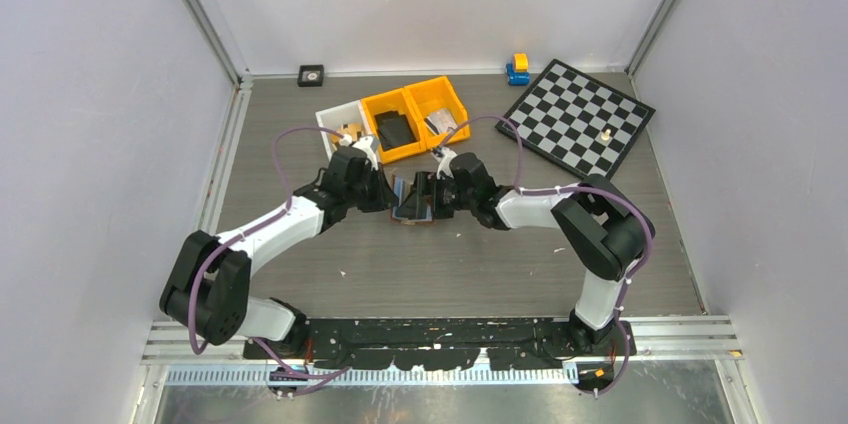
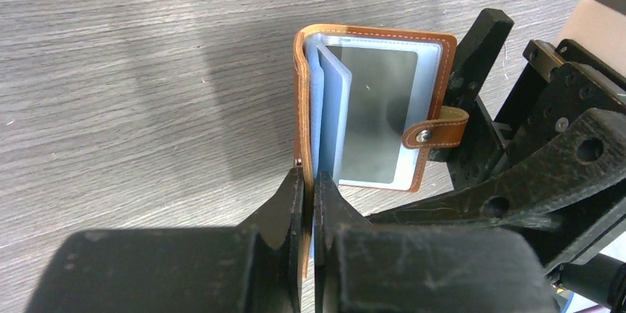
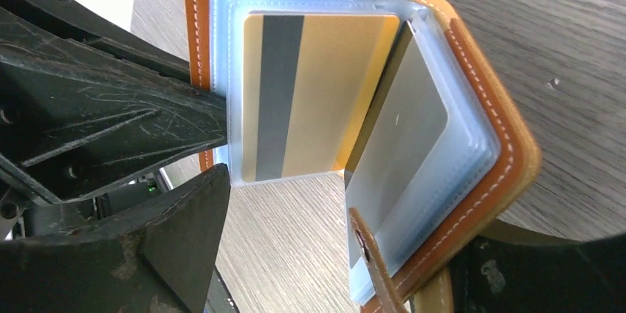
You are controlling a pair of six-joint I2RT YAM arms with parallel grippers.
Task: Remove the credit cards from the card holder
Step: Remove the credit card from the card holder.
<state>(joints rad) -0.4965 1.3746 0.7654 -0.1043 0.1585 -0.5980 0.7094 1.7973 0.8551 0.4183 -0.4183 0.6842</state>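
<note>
The reddish-brown card holder (image 1: 411,210) is held open like a book above the table between both arms. My left gripper (image 2: 310,177) is shut on its left cover (image 2: 299,106) and a pale blue sleeve. In the right wrist view a gold credit card (image 3: 325,99) with a dark stripe sits in the left sleeve. A grey credit card (image 3: 402,143) sits in the right sleeve and also shows in the left wrist view (image 2: 376,114). My right gripper (image 3: 347,213) is open, with one finger behind the right cover (image 3: 509,158). The snap strap (image 2: 437,132) hangs loose.
Two orange bins (image 1: 415,112) and a white bin (image 1: 338,122) with tan wooden pieces stand behind the arms; one orange bin holds a black wallet-like object (image 1: 394,130). A chessboard (image 1: 580,116) lies at the back right, beside a blue-yellow toy (image 1: 517,68).
</note>
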